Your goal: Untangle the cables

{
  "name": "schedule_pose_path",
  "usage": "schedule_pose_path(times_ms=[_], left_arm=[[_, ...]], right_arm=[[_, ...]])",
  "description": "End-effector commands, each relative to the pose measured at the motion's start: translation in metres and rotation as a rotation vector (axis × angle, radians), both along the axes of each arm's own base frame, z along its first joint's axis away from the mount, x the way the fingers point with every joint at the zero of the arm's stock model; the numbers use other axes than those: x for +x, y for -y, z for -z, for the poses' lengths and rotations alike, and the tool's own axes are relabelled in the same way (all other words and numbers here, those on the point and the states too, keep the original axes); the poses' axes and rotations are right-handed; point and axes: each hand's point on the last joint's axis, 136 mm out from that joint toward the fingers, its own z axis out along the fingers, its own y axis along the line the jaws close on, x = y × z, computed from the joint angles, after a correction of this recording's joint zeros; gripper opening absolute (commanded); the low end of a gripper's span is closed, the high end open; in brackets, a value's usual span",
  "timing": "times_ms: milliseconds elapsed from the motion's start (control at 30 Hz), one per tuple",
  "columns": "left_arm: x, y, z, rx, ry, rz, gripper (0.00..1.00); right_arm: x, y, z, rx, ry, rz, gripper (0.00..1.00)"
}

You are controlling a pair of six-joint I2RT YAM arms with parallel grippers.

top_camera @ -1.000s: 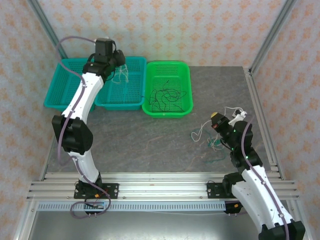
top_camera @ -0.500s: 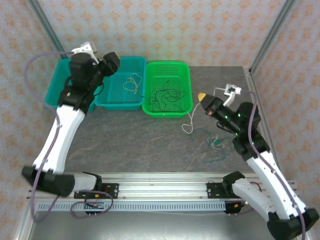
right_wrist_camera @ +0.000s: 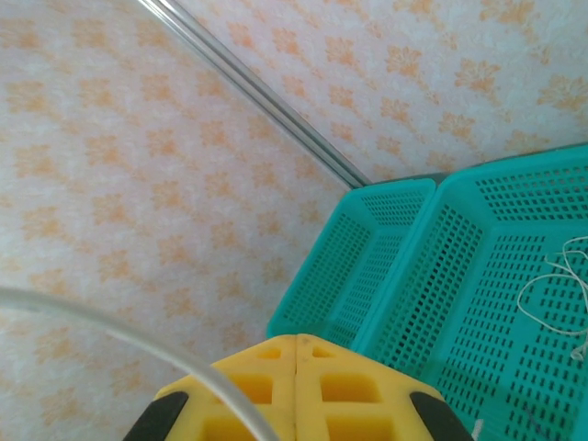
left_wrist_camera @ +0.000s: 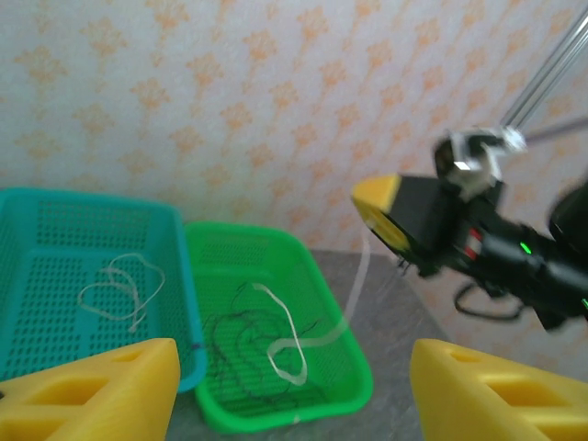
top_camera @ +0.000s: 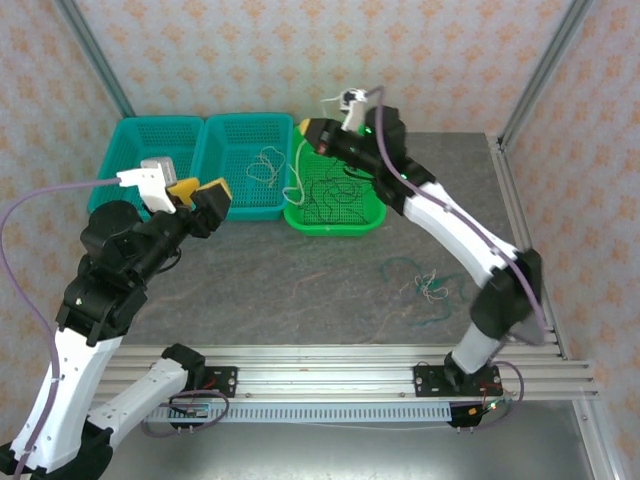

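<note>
The right end effector (top_camera: 308,129) is pinched fully closed on the top end of a cream-white cable (top_camera: 296,178). Its yellow pads (right_wrist_camera: 296,386) are pressed together, with the strand running out between them. Held this high, the cable hangs free, and its lower loop trails down near the seam between the green basket (top_camera: 335,224) and the middle teal basket (top_camera: 228,150). From the left wrist, the tail seems to drape over the green basket's contents. This looks like sorting by colour: the green basket carries the black cables (top_camera: 335,190) and the middle teal one has a pale cable (top_camera: 265,165) lying in it, so the carried strand probably belongs a little further left. The left end effector (top_camera: 199,192) hovers with its jaws wide apart and nothing between them, raised above the table (top_camera: 300,270) in front of the teal baskets, apparently parked out of the way. The remaining cables (top_camera: 428,287), a small green-blue and pale clump, lie on the table well apart to the right, not yet separated.
</note>
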Motion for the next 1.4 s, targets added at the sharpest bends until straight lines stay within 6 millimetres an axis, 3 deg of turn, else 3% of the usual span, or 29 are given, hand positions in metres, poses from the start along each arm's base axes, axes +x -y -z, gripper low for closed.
schedule_pose_path(times_ms=[0,200,233,300,333,367,567,733,800,833,967,1167,1267,1367], left_arm=[[-0.002,-0.001,0.025,0.089,-0.07,0.008,0.68],[0.005,0.005,0.037,0.1,-0.085,0.029,0.68],[0.007,0.006,0.039,0.1,-0.088,0.032,0.68],[0.01,0.01,0.043,0.103,-0.097,0.043,0.68],[0.012,0.01,0.045,0.105,-0.105,0.045,0.68],[0.013,0.011,0.048,0.108,-0.114,0.048,0.68],[0.015,0.021,0.054,0.099,-0.117,0.096,0.68],[0.02,0.06,0.056,0.037,-0.104,0.277,0.68],[0.024,0.071,0.059,0.038,-0.097,0.31,0.68],[0.025,0.075,0.06,0.045,-0.095,0.315,0.68],[0.033,0.084,0.064,0.065,-0.093,0.311,0.67],[0.031,0.076,0.073,0.098,-0.117,0.276,0.67],[0.028,0.069,0.078,0.118,-0.126,0.247,0.67],[0.034,0.059,0.086,0.134,-0.161,0.18,0.67]], right_arm=[[0.018,-0.04,0.015,-0.025,-0.026,-0.075,0.0],[0.07,-0.102,0.095,-0.262,-0.124,-0.079,0.03],[0.075,-0.109,0.101,-0.282,-0.117,-0.073,0.12],[0.087,-0.116,0.103,-0.233,-0.112,-0.055,0.52],[0.093,-0.112,0.108,-0.228,-0.136,-0.029,0.61],[0.096,-0.107,0.11,-0.241,-0.141,-0.01,0.65],[0.085,-0.07,0.104,-0.408,-0.134,0.017,0.67],[0.075,-0.018,0.081,-0.524,-0.134,0.064,0.69],[0.074,-0.001,0.071,-0.536,-0.125,0.069,0.8],[0.074,0.001,0.069,-0.532,-0.122,0.055,0.8],[0.059,-0.03,0.064,-0.414,-0.145,-0.088,0.77],[0.045,-0.076,0.084,-0.443,-0.086,-0.151,0.84],[0.049,-0.077,0.086,-0.427,-0.102,-0.137,0.85],[0.052,-0.061,0.08,-0.466,-0.104,-0.074,0.85]])
